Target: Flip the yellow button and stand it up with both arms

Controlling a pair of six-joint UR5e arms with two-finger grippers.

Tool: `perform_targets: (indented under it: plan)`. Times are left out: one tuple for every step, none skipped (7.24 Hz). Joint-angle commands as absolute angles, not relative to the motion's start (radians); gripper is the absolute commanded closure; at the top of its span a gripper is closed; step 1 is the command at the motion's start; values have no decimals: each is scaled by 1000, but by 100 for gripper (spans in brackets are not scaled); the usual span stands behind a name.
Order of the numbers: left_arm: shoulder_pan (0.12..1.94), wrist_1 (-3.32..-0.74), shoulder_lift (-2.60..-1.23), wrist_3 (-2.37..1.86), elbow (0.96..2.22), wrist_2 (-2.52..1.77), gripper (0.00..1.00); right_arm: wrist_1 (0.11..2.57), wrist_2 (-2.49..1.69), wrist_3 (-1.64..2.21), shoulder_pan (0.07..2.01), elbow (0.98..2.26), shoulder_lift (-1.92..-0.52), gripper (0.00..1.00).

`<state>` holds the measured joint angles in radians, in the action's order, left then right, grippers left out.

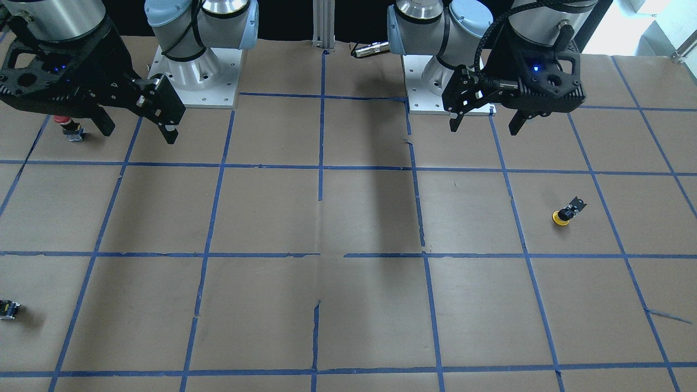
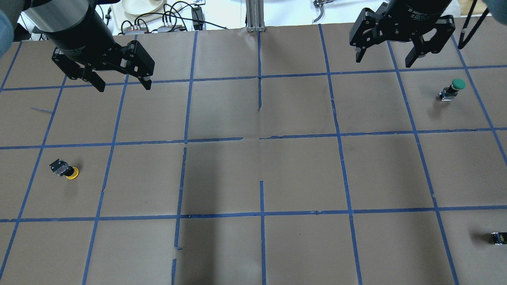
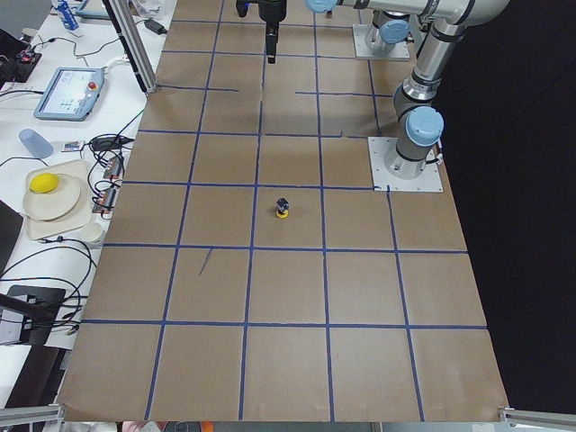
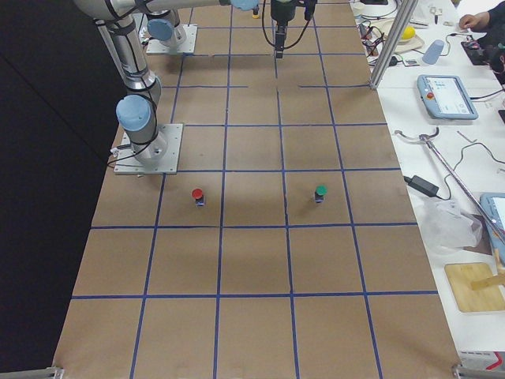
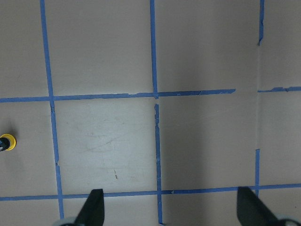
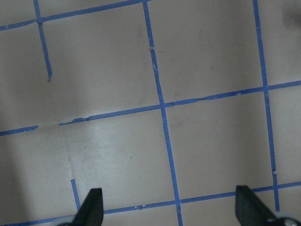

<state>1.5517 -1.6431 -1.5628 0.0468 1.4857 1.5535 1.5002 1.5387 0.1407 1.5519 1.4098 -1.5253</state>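
Note:
The yellow button (image 1: 562,215) rests on the brown paper with its yellow cap down and its black body tilted up. It also shows in the overhead view (image 2: 65,169), the exterior left view (image 3: 283,209) and at the left edge of the left wrist view (image 5: 5,142). My left gripper (image 2: 124,86) hangs open and empty well above the table, far from the button, and also shows in the front view (image 1: 484,129). My right gripper (image 2: 384,61) is open and empty high over the other side, and also shows in the front view (image 1: 140,134).
A green-capped button (image 2: 453,89) stands at the far right. A red-capped button (image 1: 71,128) stands well away from the right gripper. Its small dark body shows at the near right edge. Blue tape lines (image 2: 261,138) grid the paper.

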Motion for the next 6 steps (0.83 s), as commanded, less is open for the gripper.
perform_targets:
  plan:
    - [1549, -1643, -1560, 49, 1491, 1554, 0, 1499, 1539, 141, 1555, 1410, -1528, 0]
    - [1548, -1643, -1562, 55, 1496, 1554, 0, 1499, 1539, 141, 1555, 1408, -1528, 0]
    - [1549, -1643, -1577, 55, 1497, 1552, 0, 1499, 1539, 140, 1555, 1410, -1526, 0]
    - [1549, -1640, -1591, 55, 1508, 1557, 0, 1499, 1539, 141, 1555, 1408, -1526, 0]
    - [1542, -1640, -1583, 60, 1503, 1554, 0, 1499, 1539, 141, 1555, 1410, -1526, 0]
    - [1540, -1641, -1575, 87, 1506, 1557, 0, 1499, 1539, 141, 1555, 1410, -1526, 0]
